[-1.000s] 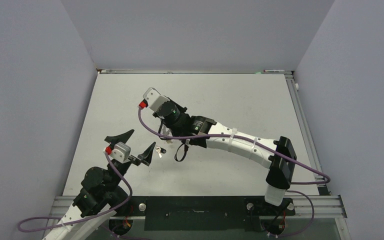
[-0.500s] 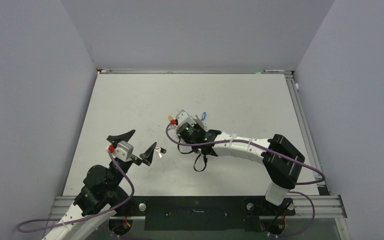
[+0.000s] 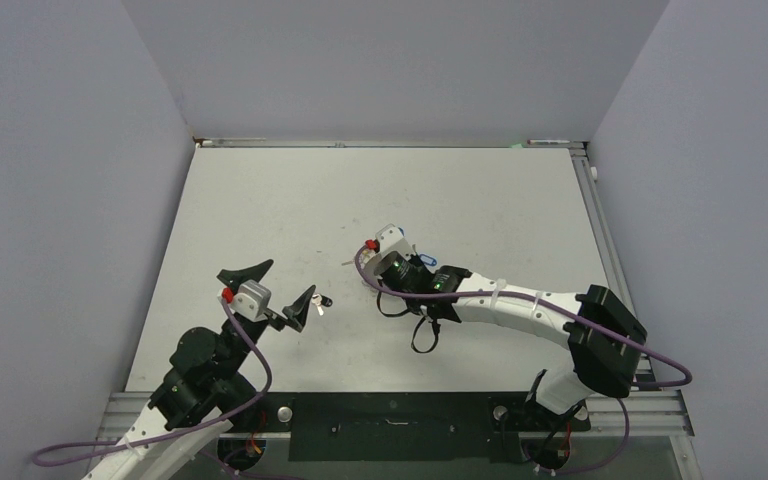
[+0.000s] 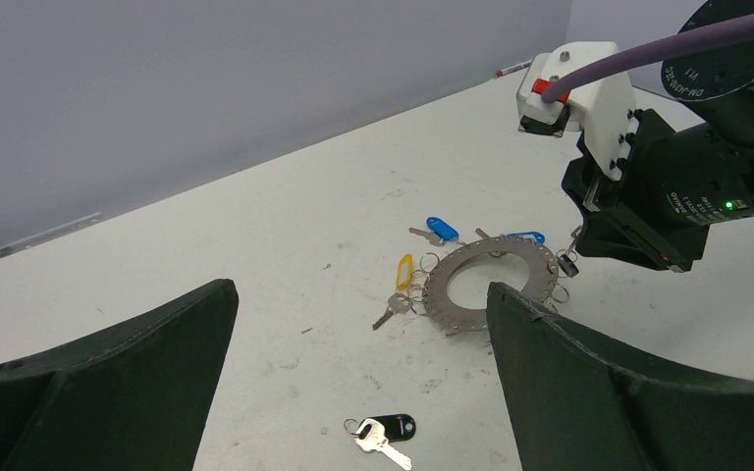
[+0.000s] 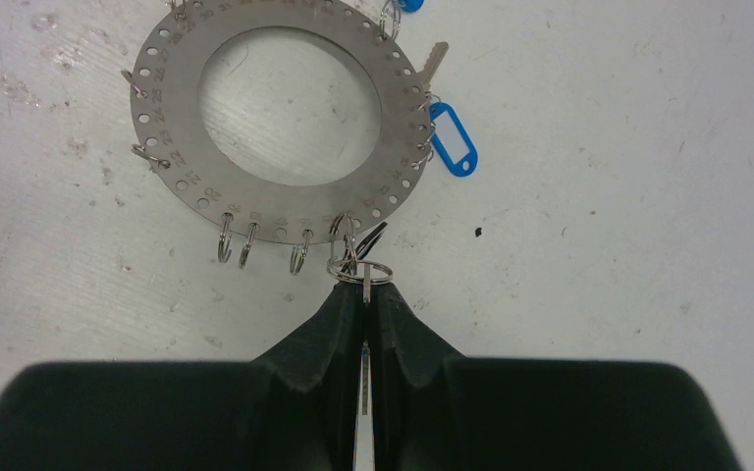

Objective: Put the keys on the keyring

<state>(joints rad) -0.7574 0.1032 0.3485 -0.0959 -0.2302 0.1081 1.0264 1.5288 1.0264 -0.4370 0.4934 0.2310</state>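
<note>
Top cam: high, behind arm bases, tilted down over whole table (image 3: 260, 200); bases at 6 o'clock. Left wrist cam: well above tabletop, looks across it thru the wide-apart left gripper (image 4: 361, 294) toward keyring (image 4: 439, 297), mid-range. Right wrist cam: v. close, straight down on keyring; right gripper (image 5: 364, 294) w/ pinched key (image 5: 364, 392) at 6 o'clock. Both wrist cams share keyring.

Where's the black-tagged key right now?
In the left wrist view the black key lies on the table at bottom centre, between the open left fingers, nearer the camera than the keyring and apart from it.
</note>
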